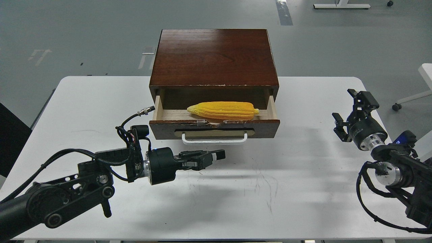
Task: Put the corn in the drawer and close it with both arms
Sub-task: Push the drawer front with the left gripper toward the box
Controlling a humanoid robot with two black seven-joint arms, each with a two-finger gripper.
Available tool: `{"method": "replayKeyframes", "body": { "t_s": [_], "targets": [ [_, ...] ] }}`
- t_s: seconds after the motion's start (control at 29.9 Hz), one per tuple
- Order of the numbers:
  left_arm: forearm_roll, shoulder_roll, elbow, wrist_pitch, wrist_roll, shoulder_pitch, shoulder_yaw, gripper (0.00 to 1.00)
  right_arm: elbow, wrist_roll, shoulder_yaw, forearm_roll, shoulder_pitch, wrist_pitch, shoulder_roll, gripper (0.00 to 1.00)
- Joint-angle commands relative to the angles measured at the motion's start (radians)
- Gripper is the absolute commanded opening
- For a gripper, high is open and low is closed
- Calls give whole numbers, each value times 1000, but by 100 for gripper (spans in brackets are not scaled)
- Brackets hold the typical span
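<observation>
The corn [222, 110] already lies inside the open drawer [214, 128], stretched across it with its pointed tip toward the left and its blunt end toward the right, resting on the pale wooden floor just behind the chipped front edge. So the first half of the job looks done; what is left, by my reading, is pushing the drawer shut into the reddish-brown cabinet [214, 57], and that has not begun, since the drawer is pulled well out and its white handle [214, 138] hangs free with nothing touching it. The left hand [216, 156] hovers well above the white surface [236, 202], just below and in front of the handle, pointing to the right; its fingers lie close together and hold nothing, though from this angle a narrow gap between them cannot be ruled out. The right hand [349, 111] is well off to the right side, raised above the surface and apart from the cabinet, with its two fingers spread and empty. For a two-armed close, I judge that both hands need to come to the drawer front, one on either side of the handle, and press it evenly so the drawer does not skew on the way in.
</observation>
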Motion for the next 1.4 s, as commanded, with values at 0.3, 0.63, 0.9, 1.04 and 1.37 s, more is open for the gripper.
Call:
{"method": "replayKeyframes", "body": {
  "t_s": [0.3, 0.63, 0.9, 1.04, 1.37],
  "targets": [
    [-106, -4, 45, -1, 12, 5, -1, 0, 0, 0, 0, 0, -3, 0, 1, 98],
    [-149, -7, 100, -6, 13, -8, -14, 0, 3, 0, 0, 0, -5, 0, 1, 98],
    [-151, -54, 164, -3, 13, -11, -40, 0, 3, 0, 0, 0, -13, 0, 1, 98],
    [-171, -76, 196, -1, 20, -12, -47, 0, 5, 0, 0, 0, -20, 0, 0, 98],
    [-227, -123, 273, 2, 35, -47, -51, 0, 5, 0, 0, 0, -22, 0, -5, 98]
  ]
}}
